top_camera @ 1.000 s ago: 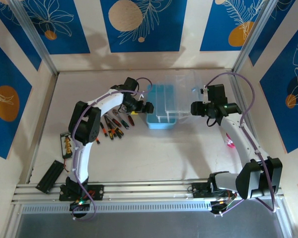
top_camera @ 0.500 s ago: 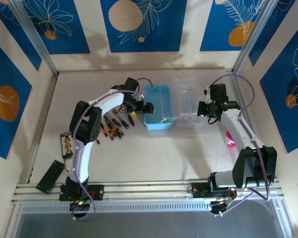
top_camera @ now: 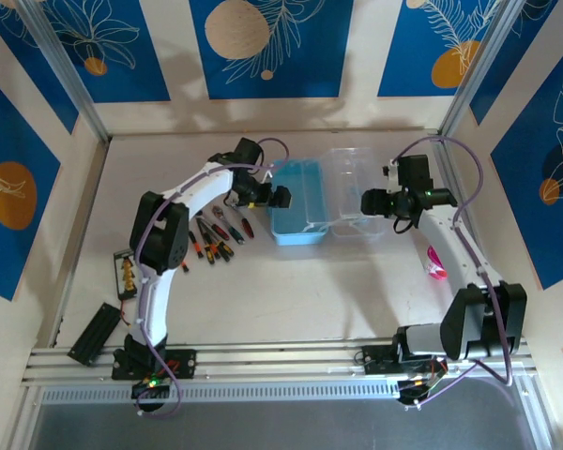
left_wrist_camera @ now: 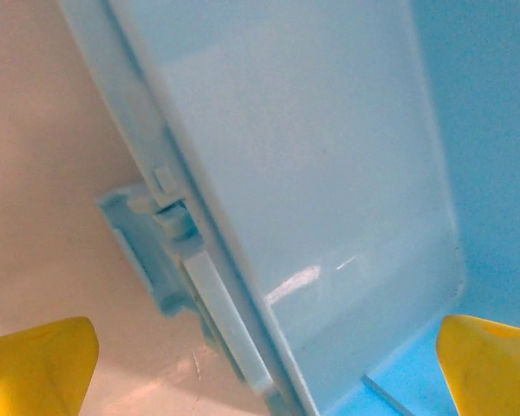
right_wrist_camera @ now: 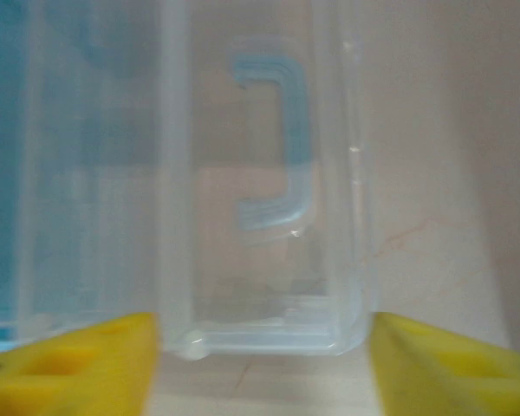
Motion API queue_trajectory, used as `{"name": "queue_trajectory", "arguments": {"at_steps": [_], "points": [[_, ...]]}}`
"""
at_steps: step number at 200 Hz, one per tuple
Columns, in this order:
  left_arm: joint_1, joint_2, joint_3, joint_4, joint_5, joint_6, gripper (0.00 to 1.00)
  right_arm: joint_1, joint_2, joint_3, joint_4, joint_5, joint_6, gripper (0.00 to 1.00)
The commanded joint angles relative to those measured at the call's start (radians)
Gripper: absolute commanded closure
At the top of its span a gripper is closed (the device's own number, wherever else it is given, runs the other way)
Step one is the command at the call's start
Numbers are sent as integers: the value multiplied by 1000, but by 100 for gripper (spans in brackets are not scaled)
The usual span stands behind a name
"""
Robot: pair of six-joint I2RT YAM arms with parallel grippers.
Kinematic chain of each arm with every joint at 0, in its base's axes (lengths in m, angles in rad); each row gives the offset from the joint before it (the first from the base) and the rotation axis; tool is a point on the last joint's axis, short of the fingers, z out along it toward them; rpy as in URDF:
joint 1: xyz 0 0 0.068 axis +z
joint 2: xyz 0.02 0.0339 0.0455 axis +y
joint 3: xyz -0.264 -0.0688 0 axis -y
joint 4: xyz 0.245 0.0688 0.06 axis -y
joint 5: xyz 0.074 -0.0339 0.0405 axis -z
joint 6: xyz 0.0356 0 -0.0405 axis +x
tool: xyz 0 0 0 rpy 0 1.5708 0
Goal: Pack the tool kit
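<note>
Translucent light-blue tool case (top_camera: 300, 211) lies open, mid-table toward far side: blue base (left_wrist_camera: 329, 156) left, clear lid (top_camera: 352, 187) flat to right. Left gripper (top_camera: 280, 197) released, fingers astride base's left wall. Right gripper (top_camera: 368, 202) released at lid's right edge. Screwdrivers (top_camera: 216, 234) loose left of case.

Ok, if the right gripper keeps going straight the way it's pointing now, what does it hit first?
Most likely the clear lid, lying open: its near rim sits straight ahead of the right gripper, between the open jaws. How far off it is, is hard to judge.
</note>
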Motion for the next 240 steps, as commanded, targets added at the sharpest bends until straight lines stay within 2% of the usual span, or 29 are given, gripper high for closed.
{"name": "queue_trajectory", "arguments": {"at_steps": [1,41,62,111,157,192,240], "points": [[17,-153,47,-54,-109,7,0,40,-71,51,-50,-81,-30,1],[37,-324,-104,-68,-337,-58,0,152,-59,84,-83,-103,-37,1],[43,-382,-202,-93,-393,-67,0,201,-18,93,-68,-117,-37,1],[58,-508,-439,-103,-437,-114,0,291,153,204,-70,-134,-53,1],[125,-604,-625,-86,-436,-184,0,326,296,330,-83,-128,-100,1],[166,-641,-686,-87,-453,-225,1,322,359,396,-100,-153,-138,1],[224,-555,-666,-45,-426,-258,11,301,438,478,-130,-195,-159,1]]}}
